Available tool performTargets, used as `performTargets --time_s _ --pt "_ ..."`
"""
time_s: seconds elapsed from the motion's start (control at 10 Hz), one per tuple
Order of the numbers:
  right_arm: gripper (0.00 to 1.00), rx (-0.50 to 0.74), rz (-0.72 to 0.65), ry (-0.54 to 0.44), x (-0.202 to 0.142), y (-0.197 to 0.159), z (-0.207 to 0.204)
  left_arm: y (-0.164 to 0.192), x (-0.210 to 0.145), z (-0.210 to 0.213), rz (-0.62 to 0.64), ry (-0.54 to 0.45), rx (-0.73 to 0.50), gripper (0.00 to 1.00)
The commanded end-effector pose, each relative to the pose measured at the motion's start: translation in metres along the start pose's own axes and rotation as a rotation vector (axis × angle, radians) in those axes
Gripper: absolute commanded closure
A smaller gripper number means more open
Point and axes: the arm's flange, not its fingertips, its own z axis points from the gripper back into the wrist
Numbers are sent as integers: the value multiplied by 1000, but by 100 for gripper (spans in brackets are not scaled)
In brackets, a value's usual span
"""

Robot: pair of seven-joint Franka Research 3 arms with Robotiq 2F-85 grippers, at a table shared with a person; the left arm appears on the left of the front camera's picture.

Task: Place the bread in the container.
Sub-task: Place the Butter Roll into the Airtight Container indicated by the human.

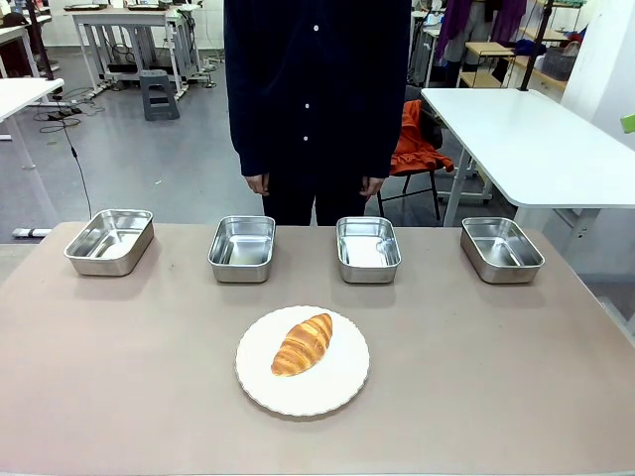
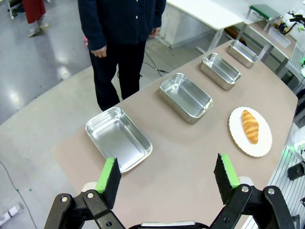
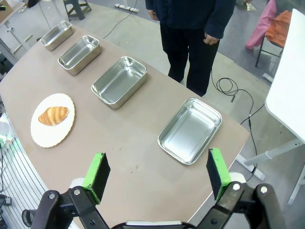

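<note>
I am watching the table (image 1: 119, 387) through the front camera. The bread (image 1: 303, 344) is lying on a white plate (image 1: 342, 394) in the middle of the table, on the side nearer to the robot. It is resting at an angle, with one end pointing toward the far right.

Beyond the plate, four steel trays are standing in a row along the far edge: the left-end tray (image 1: 109, 241), the second tray (image 1: 242, 248), the third tray (image 1: 367, 249) and the right-end tray (image 1: 502, 249). All four are empty and the bread is lying apart from them. I cannot tell which tray is the container.

A person (image 1: 308, 89) in dark clothes is standing behind the two middle trays. Both hands are hanging at the sides and touching nothing.

In the left wrist view, the left gripper (image 2: 166, 164) is hovering over the table with its fingers spread wide and its green pads (image 2: 106, 174) holding nothing. The left-end tray is lying just beyond the fingers.

In the right wrist view, the right gripper (image 3: 156, 160) is also hovering with its fingers spread wide and gripping nothing. The right-end tray is lying just beyond it.
</note>
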Motion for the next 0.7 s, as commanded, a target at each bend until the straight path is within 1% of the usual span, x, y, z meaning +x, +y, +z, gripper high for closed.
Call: performTargets --time_s 0.0,0.6 --pt "0 14 2 -20 0 0 0 -1 0 3 -8 -8 -7 0" --pt "0 14 2 -20 0 0 0 -1 0 3 -8 -8 -7 0"
